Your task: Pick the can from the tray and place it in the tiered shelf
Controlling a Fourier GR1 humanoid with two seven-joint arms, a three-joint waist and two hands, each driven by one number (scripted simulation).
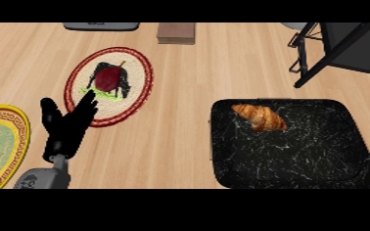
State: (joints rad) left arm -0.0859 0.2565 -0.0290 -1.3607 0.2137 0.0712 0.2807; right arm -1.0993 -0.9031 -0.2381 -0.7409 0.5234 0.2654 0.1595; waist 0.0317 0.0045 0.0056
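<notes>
A black marbled tray (pixel 303 161) lies at the lower right of the counter. The only thing on it is a golden croissant (pixel 260 117), near its far left corner; no can shows in the view. At the top right corner stands the black tiered shelf (pixel 329 49), only partly in the picture. My left hand (pixel 63 137) is at the lower left, open with its fingers pointing up, far from the tray. Its fingertips overlap the near edge of a round woven plate. My right hand does not show.
The round plate (pixel 141 85) with a red rim holds a dark red fruit (pixel 109 78) on a dark patch. A yellow patterned plate (pixel 16 127) pokes in at the left edge. A brown box (pixel 176 33) and a grey object (pixel 101 26) sit at the far edge.
</notes>
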